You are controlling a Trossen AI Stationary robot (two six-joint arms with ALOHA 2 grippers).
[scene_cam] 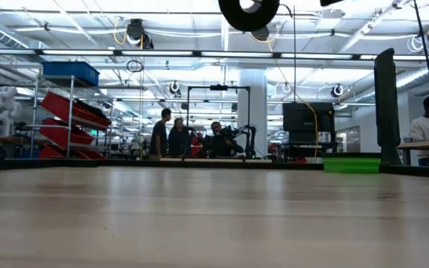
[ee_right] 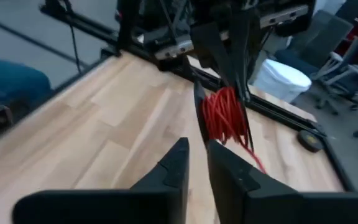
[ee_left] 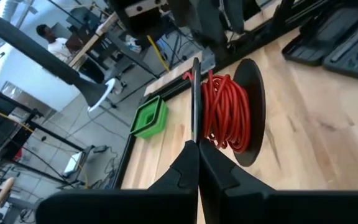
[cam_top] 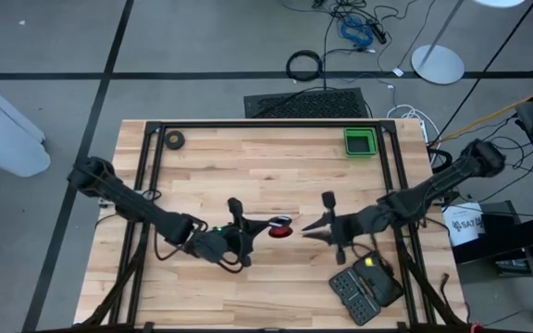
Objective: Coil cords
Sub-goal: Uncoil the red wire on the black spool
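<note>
Red wire wound on a dark spool is what I have to work with, and going left to right I start at my left gripper (cam_top: pixel 248 225), near the table's middle. Its wrist view shows the fingers pressed together on the thin dark edge of the spool, so it holds the cords (cam_top: pixel 280 228) raised off the wooden table (cam_top: pixel 248 166); the low view catches the dark round bundle high above the surface.

I judge the bundle light, the wire springy and thin, likely to slip loose turns if squeezed across the windings. The stiff flange or the pale centre looks like the safer hold.

Just right of the cords, my right gripper (cam_top: pixel 311 225) points at them, fingers (ee_right: pixel 174 169) slightly apart and closed on nothing.

Farther right, well apart at the back edge, sits the green tray (cam_top: pixel 360 141).
</note>
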